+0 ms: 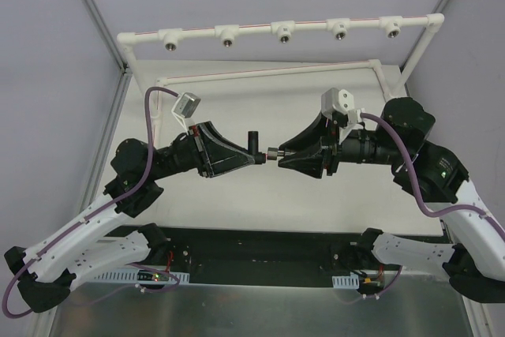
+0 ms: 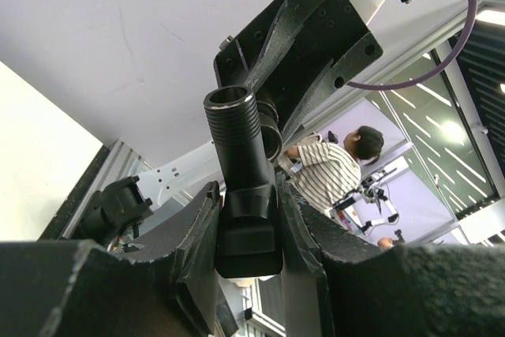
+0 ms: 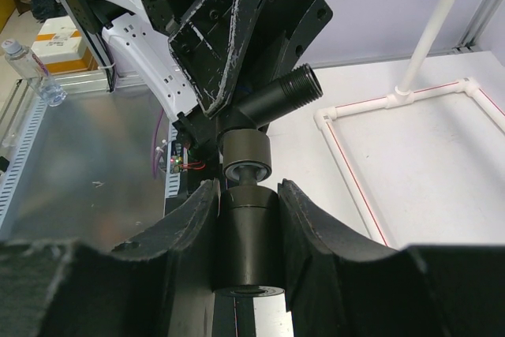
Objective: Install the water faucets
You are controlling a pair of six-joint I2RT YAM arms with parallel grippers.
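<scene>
White table [image 1: 237,203] under a pipe frame [image 1: 254,28]. In mid-air, the left gripper [image 1: 258,157] clamps the T-faucet [image 1: 252,141] and the right gripper [image 1: 282,153] clamps the cylinder [image 1: 273,153], ends almost touching. Only the left wrist view shows a striped-shirted person [image 2: 327,175]; only the right wrist view, a bottle [image 3: 35,76].

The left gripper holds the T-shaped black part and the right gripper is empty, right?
No. The right gripper is not empty: it is shut on the short black cylinder, as the right wrist view shows. The left gripper does hold the T-shaped black part.

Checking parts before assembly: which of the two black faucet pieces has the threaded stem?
The T-shaped piece in the left hand; the stubby cylinder in the right hand looks smooth.
</scene>
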